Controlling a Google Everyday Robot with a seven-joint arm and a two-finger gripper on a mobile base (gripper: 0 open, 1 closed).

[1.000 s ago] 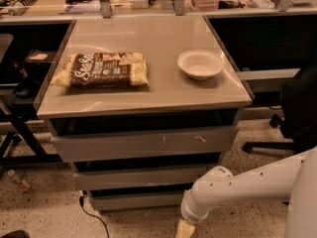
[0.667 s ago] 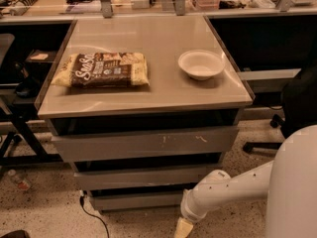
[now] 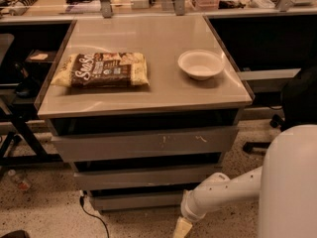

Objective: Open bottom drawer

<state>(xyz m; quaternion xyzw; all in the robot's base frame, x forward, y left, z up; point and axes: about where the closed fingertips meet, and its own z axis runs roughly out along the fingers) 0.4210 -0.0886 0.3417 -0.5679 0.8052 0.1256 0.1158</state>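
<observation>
The grey desk (image 3: pixel 163 38) fills the middle of the frame. The white arm (image 3: pixel 225 191), cut off at the lower right, reaches left. Under the desktop sit three drawers; the bottom drawer (image 3: pixel 133 201), narrowest and plain, lies low at centre, barely protruding. On the left of the desk, a brown snack bag (image 3: pixel 101 69) shows white lettering starting "Se", otherwise unreadable. A white bowl (image 3: pixel 200 64) sits right. The pincer (image 3: pixel 182 228), just right of the bottom drawer, is clipped by the bottom edge; clenched or released, I cannot tell.

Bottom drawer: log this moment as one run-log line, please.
task: open bottom drawer | drawer: no inner floor showing | tool: low, in front of drawer's right end, contact unclear | cabinet top: snack bag, bowl
</observation>
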